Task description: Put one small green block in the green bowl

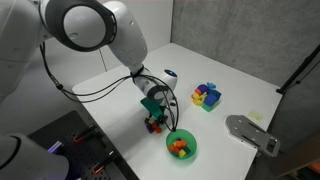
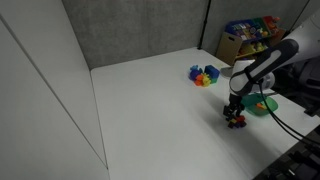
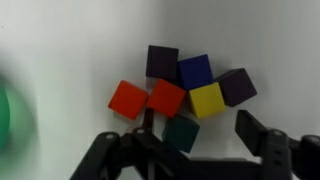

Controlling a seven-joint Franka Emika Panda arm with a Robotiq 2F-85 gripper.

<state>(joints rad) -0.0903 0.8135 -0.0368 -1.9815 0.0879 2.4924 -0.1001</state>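
In the wrist view a small green block [image 3: 183,133] lies at the near edge of a tight cluster of tiny cubes: two red [image 3: 148,99], one yellow [image 3: 207,100], one blue [image 3: 194,70] and two purple [image 3: 162,60]. My gripper [image 3: 197,125] is open, low over the table, with the green block between its fingers, nearer the left one. In both exterior views the gripper [image 1: 153,118] [image 2: 236,110] is down over the cluster. The green bowl [image 1: 192,150] [image 2: 268,106] stands just beside it and holds some orange pieces. It shows as a green blur at the wrist view's left edge [image 3: 8,120].
A pile of bigger coloured blocks [image 1: 207,96] [image 2: 204,76] lies further back on the white table [image 1: 120,95]. A grey flat device [image 1: 250,132] lies near the table's corner. A box of colourful items [image 2: 250,35] stands behind the table. The table edge is close to the bowl.
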